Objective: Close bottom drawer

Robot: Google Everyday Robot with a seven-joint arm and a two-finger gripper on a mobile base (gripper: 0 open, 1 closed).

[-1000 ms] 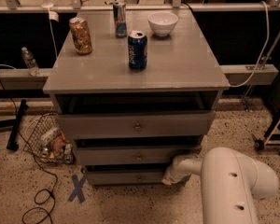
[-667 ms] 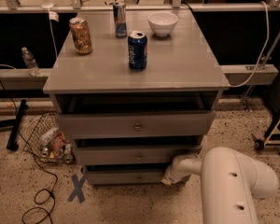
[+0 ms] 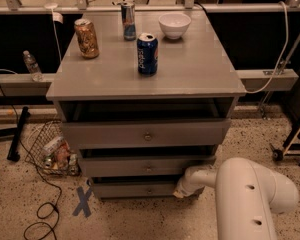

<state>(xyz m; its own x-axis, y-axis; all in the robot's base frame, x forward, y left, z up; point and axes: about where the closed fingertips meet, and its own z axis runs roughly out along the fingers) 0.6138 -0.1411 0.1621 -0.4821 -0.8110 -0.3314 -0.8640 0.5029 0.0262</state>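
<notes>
The grey wooden cabinet (image 3: 145, 79) has three drawers, all pulled out a little. The bottom drawer (image 3: 135, 189) is the lowest one, with a flat grey front and a small round knob (image 3: 149, 189); a thin dark gap shows above its front. My white arm (image 3: 250, 199) reaches in from the lower right. My gripper (image 3: 181, 190) is at the right end of the bottom drawer's front, low near the floor and touching it or very close to it.
On the cabinet top stand a blue Pepsi can (image 3: 147, 54), a brown can (image 3: 86, 38), a slim can (image 3: 128, 20) and a white bowl (image 3: 174, 25). A wire basket of trash (image 3: 52, 151) and cables lie on the floor at left. A blue tape X (image 3: 83, 202) marks the floor.
</notes>
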